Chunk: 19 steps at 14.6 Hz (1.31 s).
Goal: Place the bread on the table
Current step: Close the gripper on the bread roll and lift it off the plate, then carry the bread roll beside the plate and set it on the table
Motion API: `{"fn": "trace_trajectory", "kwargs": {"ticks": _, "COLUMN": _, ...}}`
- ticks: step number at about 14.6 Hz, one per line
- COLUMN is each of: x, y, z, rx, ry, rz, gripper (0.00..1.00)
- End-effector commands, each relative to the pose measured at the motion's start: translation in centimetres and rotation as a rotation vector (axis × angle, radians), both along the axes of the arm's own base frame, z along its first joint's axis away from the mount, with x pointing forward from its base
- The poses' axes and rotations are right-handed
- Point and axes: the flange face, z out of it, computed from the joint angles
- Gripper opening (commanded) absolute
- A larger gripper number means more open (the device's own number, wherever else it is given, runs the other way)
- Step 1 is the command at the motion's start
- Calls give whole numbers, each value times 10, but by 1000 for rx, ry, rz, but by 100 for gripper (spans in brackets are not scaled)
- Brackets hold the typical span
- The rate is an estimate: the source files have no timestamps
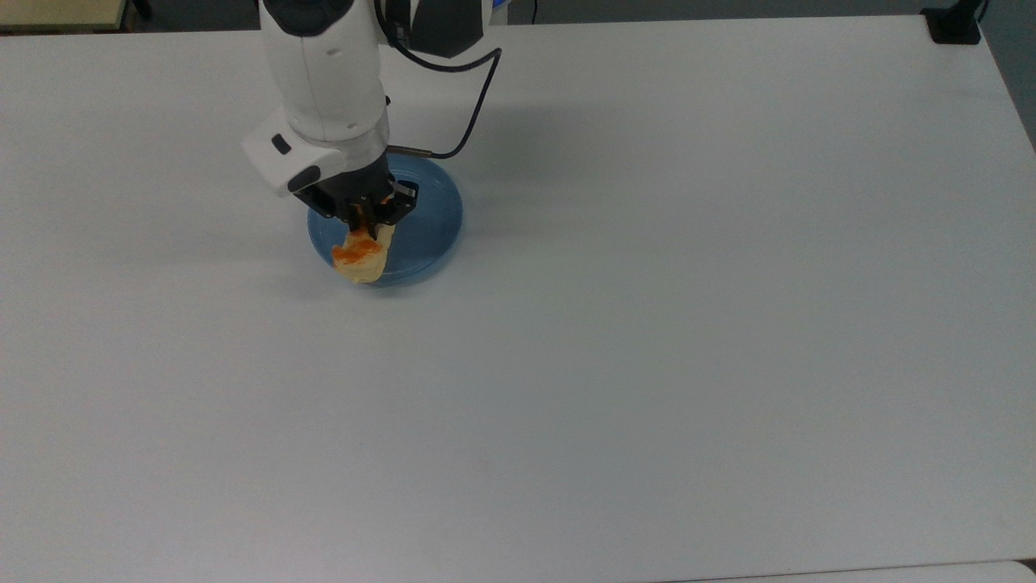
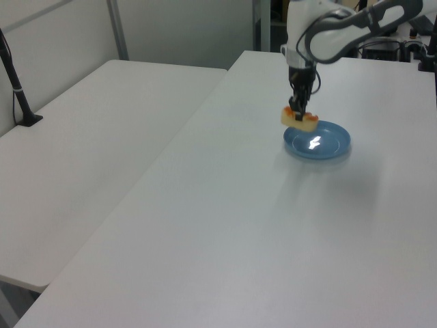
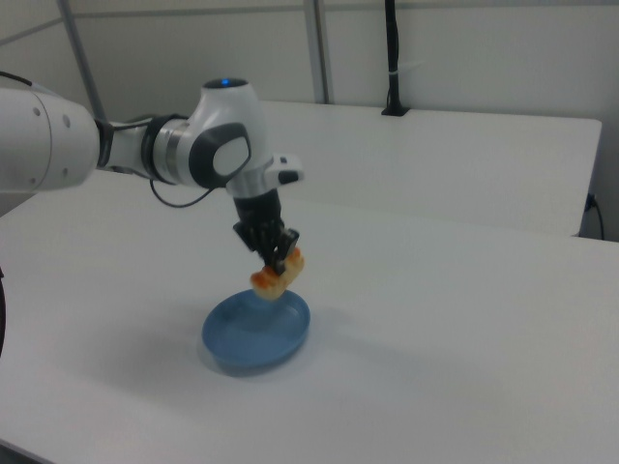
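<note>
The gripper (image 3: 280, 261) is clamped on the bread (image 3: 278, 275), holding it clear of the blue plate (image 3: 253, 333) — in the right view a gap shows between the loaf's underside and the dish, and in the left view the bread (image 2: 299, 117) hangs above the near-left edge of the blue plate (image 2: 328, 145). The jaws pinch the loaf about across its middle, so it juts out past the fingers on both sides; in the top view the bread (image 1: 358, 257) sticks out below the gripper (image 1: 363, 219) toward the plate's (image 1: 433, 214) rim. That hold is the main risk: a soft pastry gripped near its middle could sag, twist in the jaws or tear, and drop back onto the plate or land on its rim instead of the table (image 1: 688, 324). A quick sideways swing would make a slip likelier. Releasing too soon — while any part overhangs the dish — would leave the loaf propped on the rim, not flat on the white surface.
</note>
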Motion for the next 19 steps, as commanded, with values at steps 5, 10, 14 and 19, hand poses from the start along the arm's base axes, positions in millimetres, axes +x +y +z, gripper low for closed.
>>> {"fn": "trace_trajectory", "kwargs": {"ticks": 5, "x": 84, "y": -25, "z": -11, "rx": -37, "ry": -134, "rz": 87, "gripper": 20}}
{"fn": "trace_trajectory", "kwargs": {"ticks": 10, "x": 102, "y": -5, "z": -48, "rx": -40, "ry": -182, "rz": 125, "gripper": 21}}
{"fn": "trace_trajectory", "kwargs": {"ticks": 14, "x": 101, "y": -4, "z": -61, "rx": -43, "ry": -161, "rz": 133, "gripper": 100}}
{"fn": "trace_trajectory", "kwargs": {"ticks": 19, "x": 93, "y": 1, "z": -18, "rx": -43, "ry": -190, "rz": 123, "gripper": 100}}
